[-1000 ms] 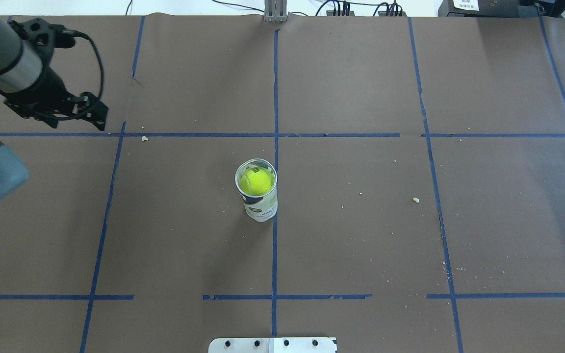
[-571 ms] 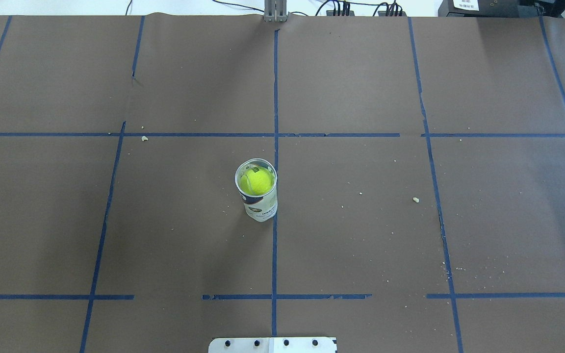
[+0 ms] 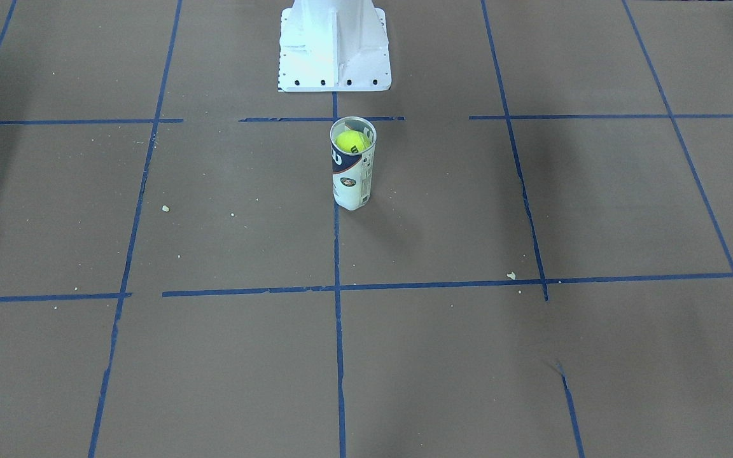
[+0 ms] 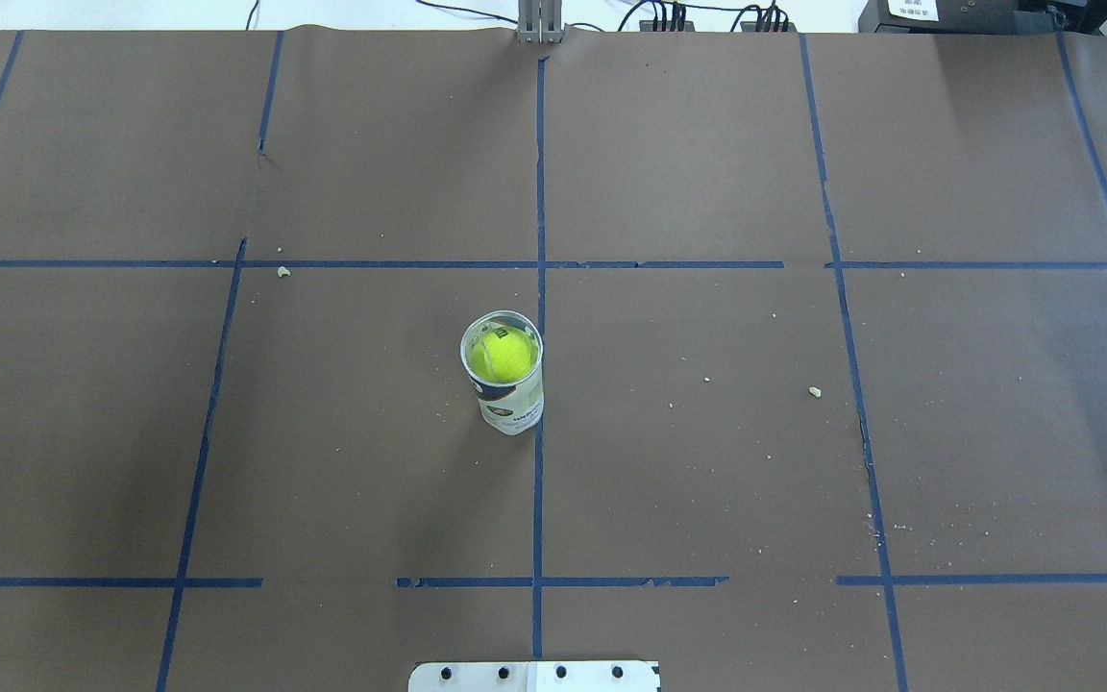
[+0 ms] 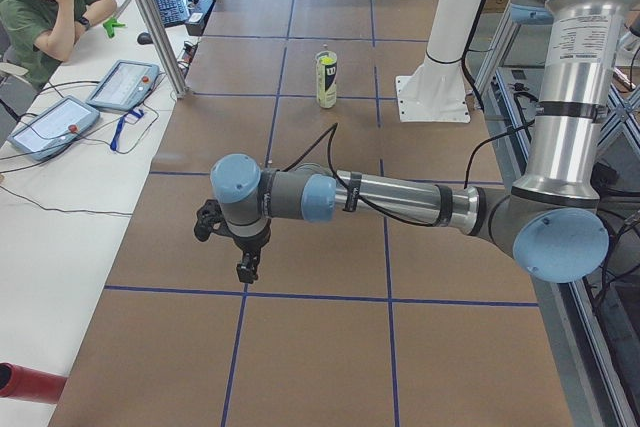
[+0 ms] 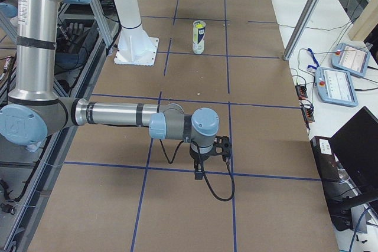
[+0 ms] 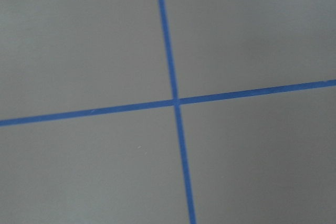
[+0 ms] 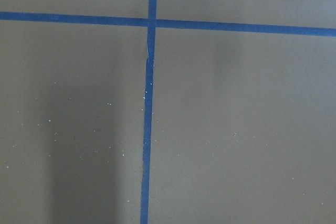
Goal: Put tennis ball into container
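Black two-finger left gripper is noted well apart from the tall clear-plastic tube container, hung above the brown paper-covered table; whether it is parted or closed cannot be told. The container is seen upright, with the white metal post's base plate near it. The fuzzy yellow-green tennis ball is lodged inside the container, near its rim. Black right gripper, likewise well apart from the container, is pointed downward; its state cannot be told.
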### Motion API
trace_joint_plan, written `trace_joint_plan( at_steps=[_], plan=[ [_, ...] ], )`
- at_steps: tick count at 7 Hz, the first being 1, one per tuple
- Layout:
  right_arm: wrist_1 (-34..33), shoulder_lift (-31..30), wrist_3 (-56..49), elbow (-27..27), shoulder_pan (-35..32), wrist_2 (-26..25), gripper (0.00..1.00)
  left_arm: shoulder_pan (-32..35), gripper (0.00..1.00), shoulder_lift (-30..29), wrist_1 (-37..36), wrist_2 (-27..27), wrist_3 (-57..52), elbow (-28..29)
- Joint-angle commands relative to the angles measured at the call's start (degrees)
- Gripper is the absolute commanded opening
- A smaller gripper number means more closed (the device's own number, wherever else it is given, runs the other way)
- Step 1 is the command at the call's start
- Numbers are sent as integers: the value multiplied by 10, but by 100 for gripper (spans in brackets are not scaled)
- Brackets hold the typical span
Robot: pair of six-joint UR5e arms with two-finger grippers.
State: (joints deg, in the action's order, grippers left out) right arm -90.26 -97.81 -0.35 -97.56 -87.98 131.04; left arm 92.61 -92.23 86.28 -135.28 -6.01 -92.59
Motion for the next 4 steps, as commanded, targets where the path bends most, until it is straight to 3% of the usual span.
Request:
trace_joint_plan(
  at_steps=[1,4],
  plan=[
    [0,0,0,0,0,0,100,15,100,29,3,-3,-5,-3],
    [0,0,0,0,0,0,100,15,100,29,-4,-3,-1,3]
  ],
)
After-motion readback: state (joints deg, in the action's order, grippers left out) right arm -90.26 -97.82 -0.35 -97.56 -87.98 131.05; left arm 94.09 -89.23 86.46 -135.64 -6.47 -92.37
